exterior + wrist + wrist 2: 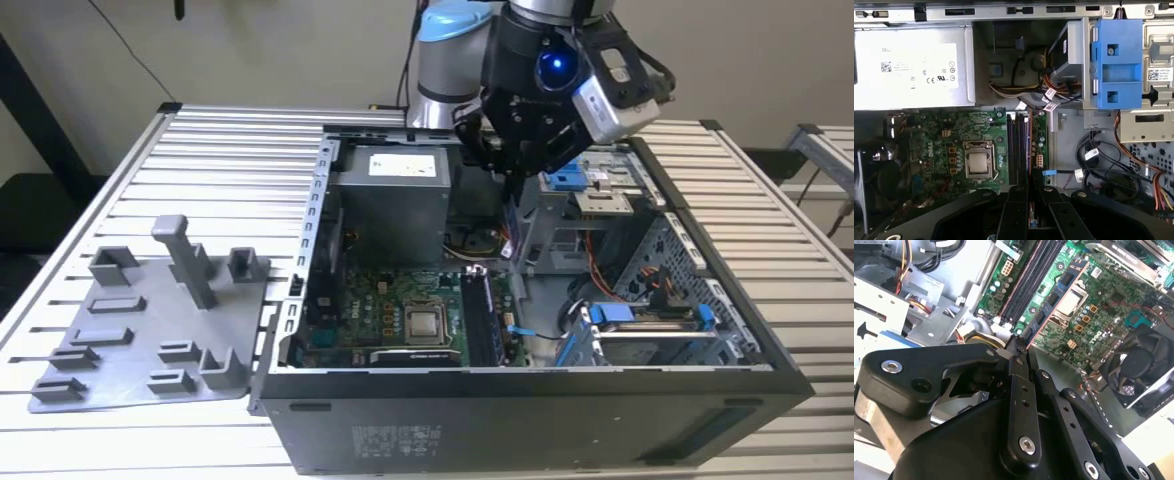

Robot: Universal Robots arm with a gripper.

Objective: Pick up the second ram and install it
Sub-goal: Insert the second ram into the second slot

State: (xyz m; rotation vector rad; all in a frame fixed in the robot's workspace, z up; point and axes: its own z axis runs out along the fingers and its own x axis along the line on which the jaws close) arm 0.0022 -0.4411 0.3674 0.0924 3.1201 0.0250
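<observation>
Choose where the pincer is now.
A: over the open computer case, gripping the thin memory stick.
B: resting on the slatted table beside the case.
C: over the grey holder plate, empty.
A: in the exterior view the pincer hangs over the open computer case, shut on the second ram, well apart from the grey holder plate.

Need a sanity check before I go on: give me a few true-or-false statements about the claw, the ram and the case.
1. The claw is shut on the second ram. True.
2. The second ram is seated in a motherboard slot. False: it hangs from the claw above the motherboard.
3. The grey holder plate lies at the exterior view's left of the computer case. True.
4. The computer case is closed. False: its side is open, with the motherboard showing.
</observation>
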